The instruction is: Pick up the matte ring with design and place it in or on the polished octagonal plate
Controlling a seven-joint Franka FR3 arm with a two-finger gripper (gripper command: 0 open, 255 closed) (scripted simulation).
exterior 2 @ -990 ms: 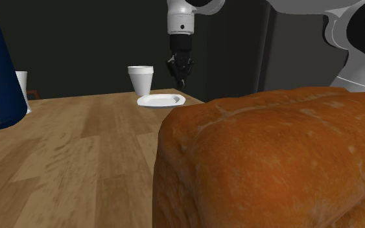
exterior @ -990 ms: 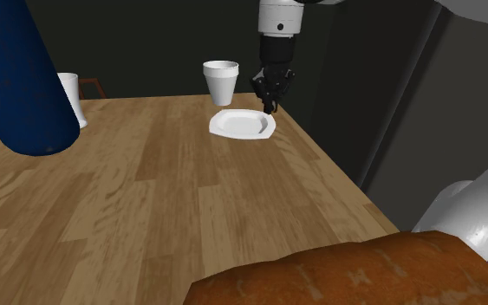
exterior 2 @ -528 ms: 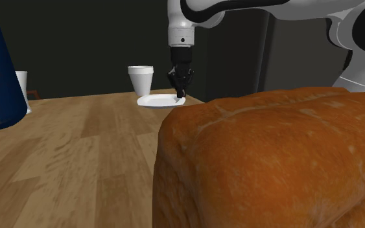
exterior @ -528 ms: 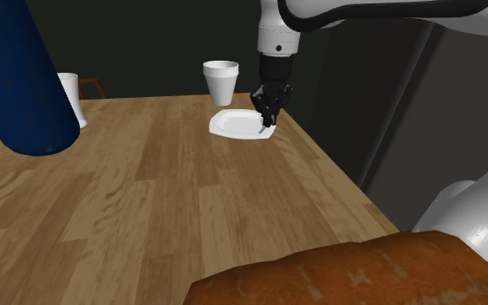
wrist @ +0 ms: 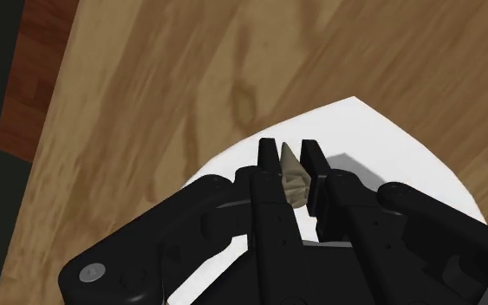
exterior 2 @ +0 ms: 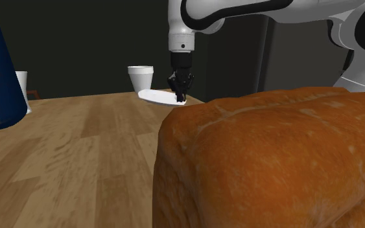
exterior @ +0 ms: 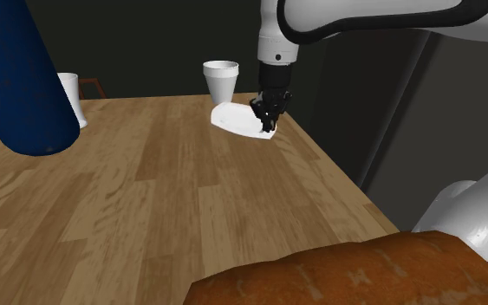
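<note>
At the upper centre of the shoulder view, the black gripper [exterior: 269, 120] stands on the right edge of the white plate [exterior: 231, 115], which lies tilted on the wooden table [exterior: 146, 199]. Its 2 fingers, nearly together, clasp the small tan ring [wrist: 295, 176] above the plate.

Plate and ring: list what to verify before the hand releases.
1. Grip on the tan ring, clasped in the hand: ok.
2. Position of the hand over the white plate: ok.
3. Whether the plate lies flat on the table: not ok; in the shoulder view it looks tilted.
4. Whether the ring touches the plate: cannot tell.
5. Whether the white cup stands apart from the hand: ok.
</note>
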